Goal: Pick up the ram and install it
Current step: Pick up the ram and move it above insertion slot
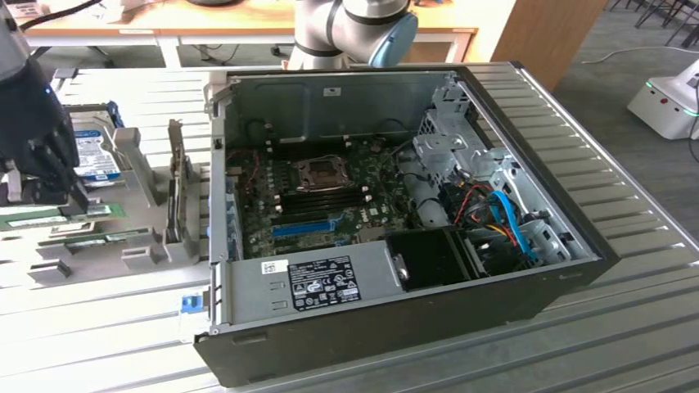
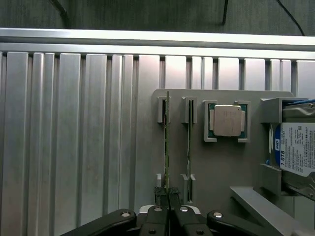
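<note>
Ribbed metal surface, open computer case, and the ram already out of its grey holder.
Over it the gripper is pinched narrow on one end of the edge-on stick, which is clear of its slots; carrying it over and seating it on the motherboard remain. Reaching to the exterior view's left, the arm points its tool straight down.

Blk gripper, grey-blue arm
</note>
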`<action>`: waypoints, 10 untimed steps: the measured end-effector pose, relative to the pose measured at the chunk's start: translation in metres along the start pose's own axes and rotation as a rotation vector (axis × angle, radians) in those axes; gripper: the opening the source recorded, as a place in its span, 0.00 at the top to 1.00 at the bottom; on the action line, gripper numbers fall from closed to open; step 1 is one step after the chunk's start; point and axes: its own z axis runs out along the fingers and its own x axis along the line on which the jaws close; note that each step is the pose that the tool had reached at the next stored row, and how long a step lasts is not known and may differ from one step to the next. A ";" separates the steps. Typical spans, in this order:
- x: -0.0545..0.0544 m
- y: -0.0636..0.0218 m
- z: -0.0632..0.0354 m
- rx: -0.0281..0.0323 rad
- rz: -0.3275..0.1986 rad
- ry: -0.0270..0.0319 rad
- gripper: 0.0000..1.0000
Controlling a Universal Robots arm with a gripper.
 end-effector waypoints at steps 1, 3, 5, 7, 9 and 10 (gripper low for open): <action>0.000 0.0000 -0.0024 0.0000 0.000 0.0001 0.88; 0.000 0.0001 -0.0070 -0.0001 0.000 0.0003 0.88; 0.000 0.0002 -0.0110 -0.0001 0.000 0.0005 0.88; 0.000 0.0002 -0.0151 -0.0001 0.000 0.0006 0.88; 0.000 0.0003 -0.0189 0.0000 0.000 0.0006 0.88; 0.000 0.0003 -0.0209 0.0000 0.000 0.0007 0.88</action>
